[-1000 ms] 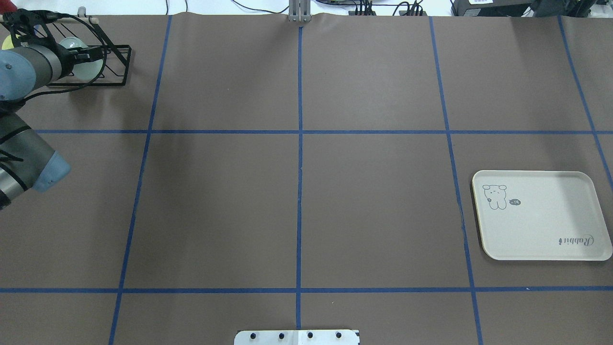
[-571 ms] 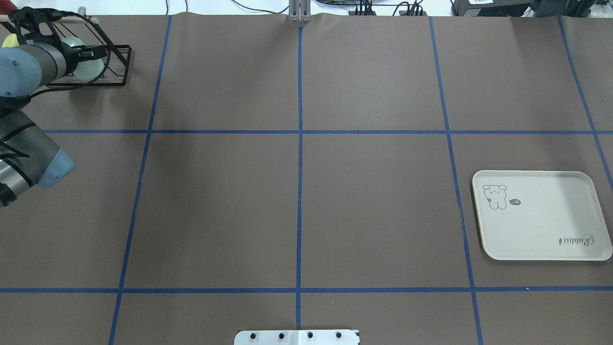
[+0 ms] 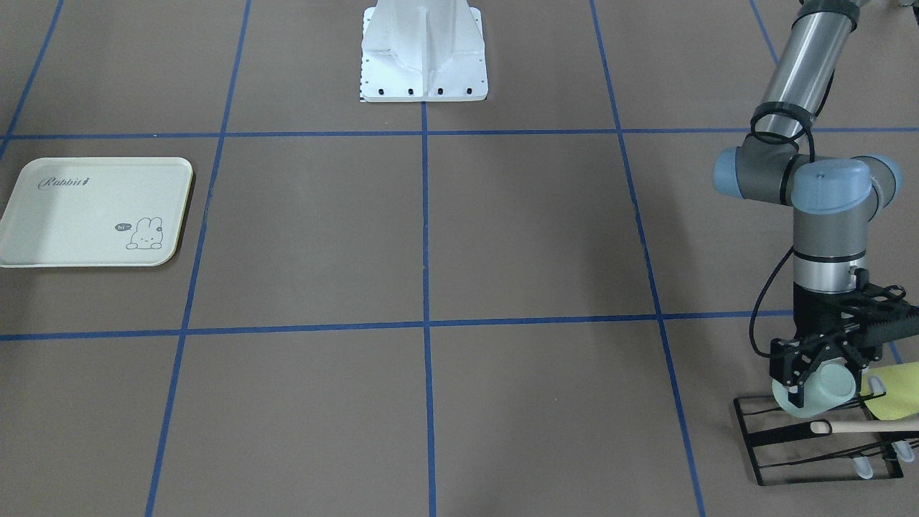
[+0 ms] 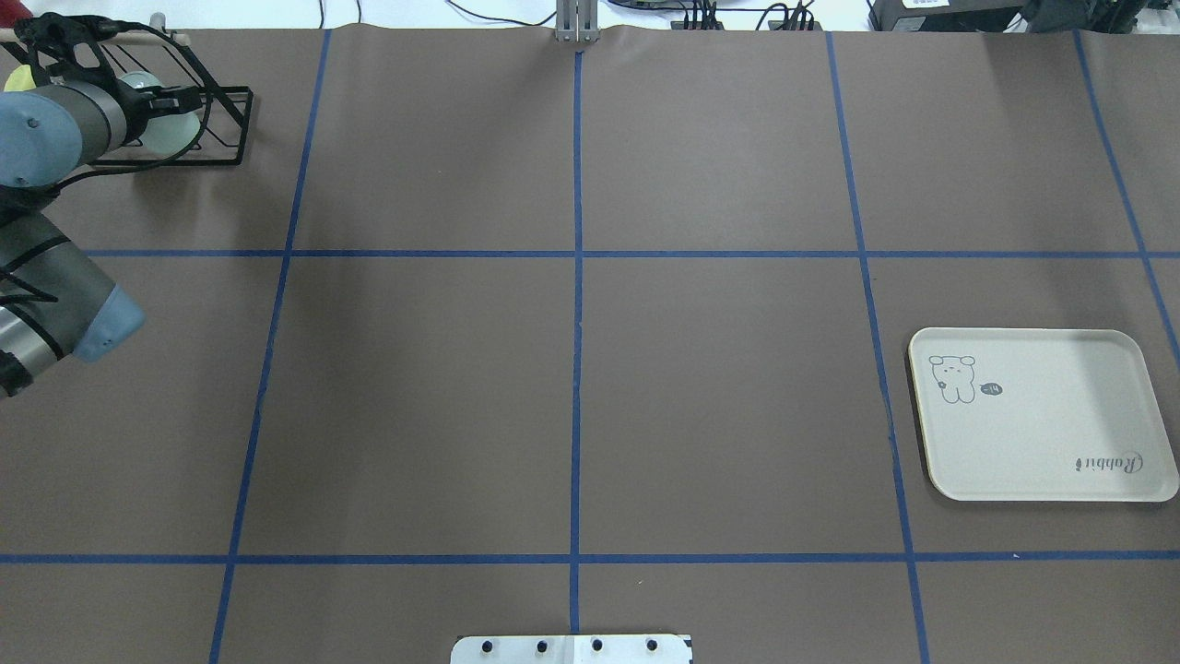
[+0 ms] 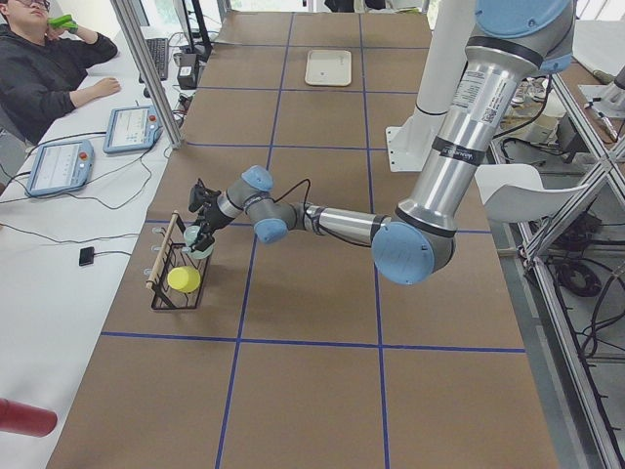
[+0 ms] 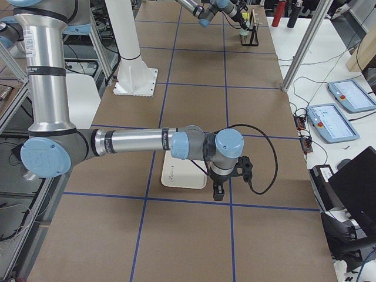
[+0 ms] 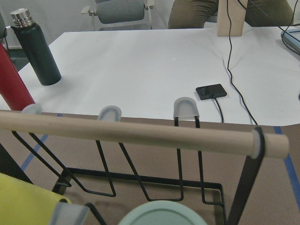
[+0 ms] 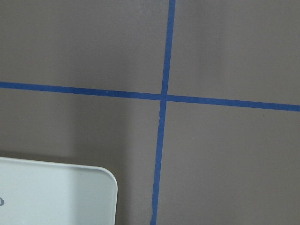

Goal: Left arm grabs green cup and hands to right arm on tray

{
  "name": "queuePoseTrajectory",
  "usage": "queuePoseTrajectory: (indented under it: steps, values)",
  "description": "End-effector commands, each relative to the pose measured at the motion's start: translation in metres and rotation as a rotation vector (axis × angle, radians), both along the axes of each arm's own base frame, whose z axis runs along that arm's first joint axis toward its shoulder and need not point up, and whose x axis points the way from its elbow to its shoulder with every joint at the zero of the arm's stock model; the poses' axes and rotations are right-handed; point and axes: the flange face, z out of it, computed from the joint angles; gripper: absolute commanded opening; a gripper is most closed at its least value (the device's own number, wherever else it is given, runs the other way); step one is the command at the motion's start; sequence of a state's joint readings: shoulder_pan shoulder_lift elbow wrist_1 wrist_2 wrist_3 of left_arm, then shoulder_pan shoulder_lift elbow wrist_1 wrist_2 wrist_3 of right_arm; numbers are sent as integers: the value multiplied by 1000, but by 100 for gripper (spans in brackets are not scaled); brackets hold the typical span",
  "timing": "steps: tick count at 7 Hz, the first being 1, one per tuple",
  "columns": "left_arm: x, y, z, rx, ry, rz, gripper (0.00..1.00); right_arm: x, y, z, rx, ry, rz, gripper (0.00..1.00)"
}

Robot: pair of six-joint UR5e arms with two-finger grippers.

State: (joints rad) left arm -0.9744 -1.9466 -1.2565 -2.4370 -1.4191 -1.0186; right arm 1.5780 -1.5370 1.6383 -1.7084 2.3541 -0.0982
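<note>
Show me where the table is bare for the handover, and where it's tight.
The tray is bare, and so are the middle squares between it and the black wire rack. The only crowding is at the rack corner: the left tool straddles the green cup there, with a yellow cup and a wooden bar alongside.

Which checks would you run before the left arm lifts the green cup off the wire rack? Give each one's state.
1. Left gripper astride green cup: ok.
2. Fingers clamped firmly on it: cannot tell.
3. Cup free of wire rack prongs: cannot tell.
4. Tray bare for delivery: ok.
5. Right gripper beside tray: ok; open or shut: cannot tell.
</note>
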Motion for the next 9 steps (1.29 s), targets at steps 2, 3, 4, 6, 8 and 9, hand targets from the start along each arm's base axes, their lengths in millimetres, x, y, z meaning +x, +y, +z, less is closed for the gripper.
queuePoseTrajectory:
  steps: [2, 3, 4, 6, 8, 9]
  values:
    - [-4, -1, -2, 3, 1, -5, 72, -1, 1, 1, -2, -1, -1, 99]
    - [-7, -2, -5, 21, -24, 13, 62, 0, 1, 0, -1, -1, 0, 99]
    - [-14, -5, -8, 29, -34, 13, 53, -1, 0, -1, 2, -1, -1, 99]
    - [-21, -8, -13, 37, -26, 5, 39, 0, 0, -2, 6, 0, 0, 99]
    - [-26, -9, -24, 51, -15, 1, 39, 0, 1, -1, 2, -1, 0, 99]
    - [-28, -9, -26, 53, -14, 0, 39, 0, 1, 0, -1, -1, 0, 99]
